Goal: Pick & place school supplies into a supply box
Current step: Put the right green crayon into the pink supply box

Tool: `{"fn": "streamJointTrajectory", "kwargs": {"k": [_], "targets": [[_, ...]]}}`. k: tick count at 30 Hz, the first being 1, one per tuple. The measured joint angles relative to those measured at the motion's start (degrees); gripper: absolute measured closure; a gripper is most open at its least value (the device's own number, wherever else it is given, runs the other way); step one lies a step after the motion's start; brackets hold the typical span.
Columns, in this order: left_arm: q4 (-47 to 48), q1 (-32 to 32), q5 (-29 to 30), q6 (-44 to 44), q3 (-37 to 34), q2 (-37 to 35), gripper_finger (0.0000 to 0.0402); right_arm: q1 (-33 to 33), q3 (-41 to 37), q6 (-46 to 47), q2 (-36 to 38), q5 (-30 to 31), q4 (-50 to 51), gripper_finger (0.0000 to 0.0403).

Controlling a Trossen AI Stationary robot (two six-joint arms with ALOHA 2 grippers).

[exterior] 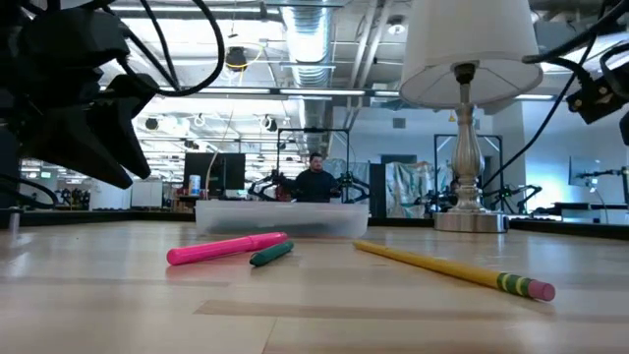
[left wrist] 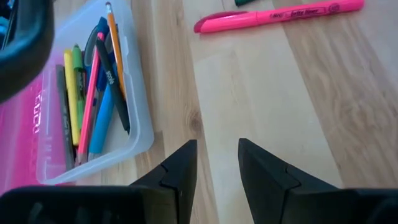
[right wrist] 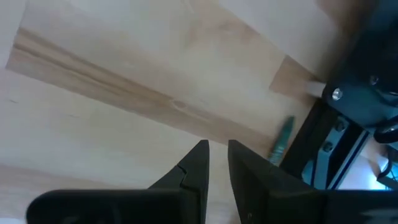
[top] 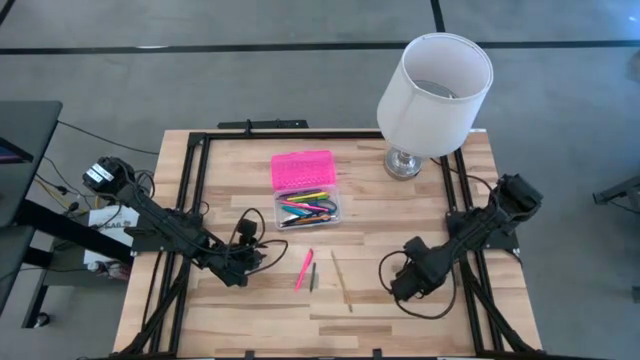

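Note:
The supply box (top: pixel 305 190) lies open at mid-table, its pink lid (top: pixel 302 168) on the far side of the clear base (top: pixel 309 209), which holds several pens and markers (left wrist: pixel 93 93). A pink highlighter (top: pixel 303 268), a green pen (top: pixel 312 277) and a yellow pencil (top: pixel 342 280) lie flat on the wood nearer the front. My left gripper (top: pixel 245 262) hovers left of the highlighter, open and empty (left wrist: pixel 217 155). My right gripper (top: pixel 405 285) stands right of the pencil, empty, with its fingers a narrow gap apart (right wrist: pixel 217 152).
A white lamp (top: pixel 435 90) stands on its metal foot (top: pixel 403 163) at the far right of the table. Black frame rails (top: pixel 195 190) run along the left, right and far edges. Bare wood lies between the two grippers at the near edge (top: pixel 330 325).

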State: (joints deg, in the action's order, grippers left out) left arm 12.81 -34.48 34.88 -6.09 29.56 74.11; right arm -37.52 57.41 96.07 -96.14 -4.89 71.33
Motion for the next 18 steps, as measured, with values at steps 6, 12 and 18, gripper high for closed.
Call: {"fn": "streamJointTrajectory", "kwargs": {"k": [6, 12, 18], "targets": [[-0.5, 0.0, 0.0, 0.5, 0.0, 0.0, 0.029, 0.0, -0.5, 0.0, 0.0, -1.2, -1.8, 0.0348], [-0.5, 0.0, 0.1, 4.6, 0.0, 0.0, 0.029, -0.4, -0.5, 5.0, 0.0, -4.0, -2.2, 0.0348], [-0.5, 0.0, 3.9, 12.5, 0.0, 0.0, 0.029, -3.1, -0.5, 18.6, 0.0, -11.3, -3.6, 0.0348]]}}
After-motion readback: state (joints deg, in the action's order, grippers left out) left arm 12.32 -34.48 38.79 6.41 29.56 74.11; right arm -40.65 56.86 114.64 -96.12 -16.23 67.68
